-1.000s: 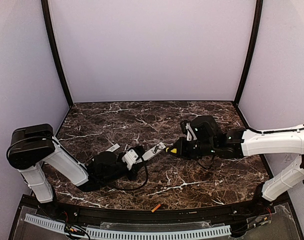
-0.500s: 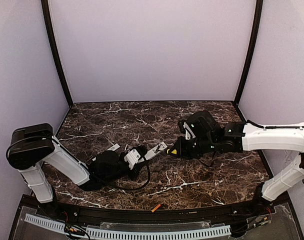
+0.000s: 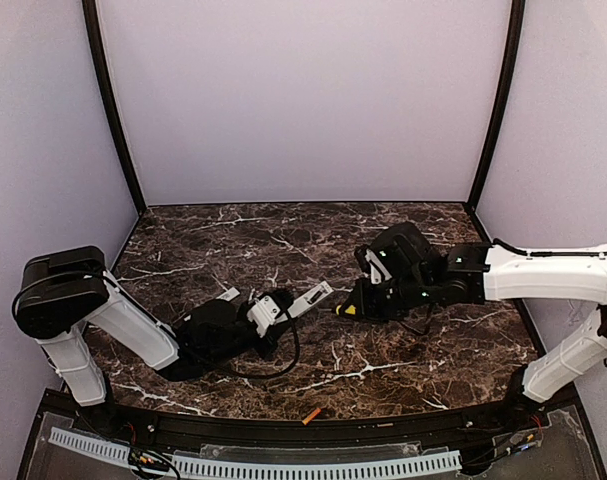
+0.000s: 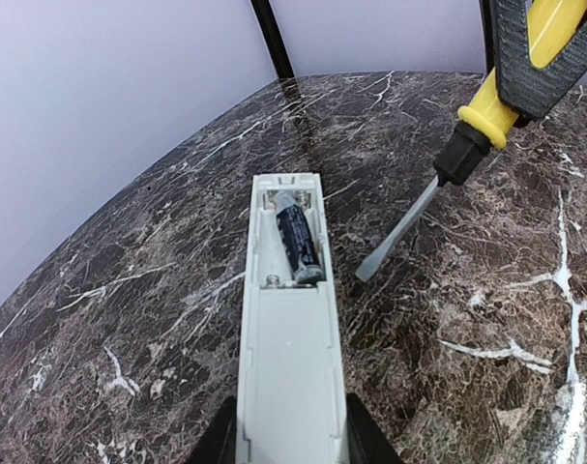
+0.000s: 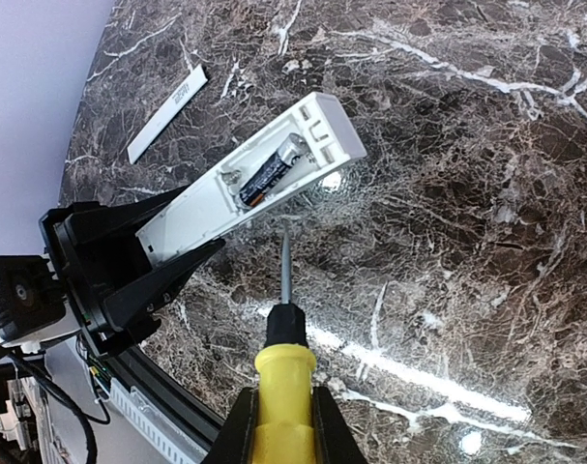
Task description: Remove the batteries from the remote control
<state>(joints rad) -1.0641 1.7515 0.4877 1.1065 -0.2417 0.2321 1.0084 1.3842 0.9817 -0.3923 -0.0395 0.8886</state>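
My left gripper [image 4: 288,440] is shut on the near end of the white remote control [image 4: 288,329], which points away with its compartment open. One dark battery [image 4: 298,242] with a silver end lies aslant in the compartment. My right gripper [image 5: 283,420] is shut on a yellow-handled screwdriver [image 5: 283,362]. Its blade tip [image 5: 285,242] hovers just beside the compartment and the battery [image 5: 269,172], apart from the remote [image 5: 216,198]. In the top view the remote [image 3: 308,299] bridges the two grippers. A small orange battery [image 3: 311,414] lies on the front rail.
The flat white cover strip [image 5: 167,113] lies on the dark marble table [image 3: 313,235], left of the left gripper [image 3: 273,312] in the top view. Black frame posts and lilac walls close in the back and sides. A black rail runs along the near edge.
The right arm has shifted slightly, turning the screwdriver a little beside the remote's open end. The left gripper has nudged the remote slightly to the right.
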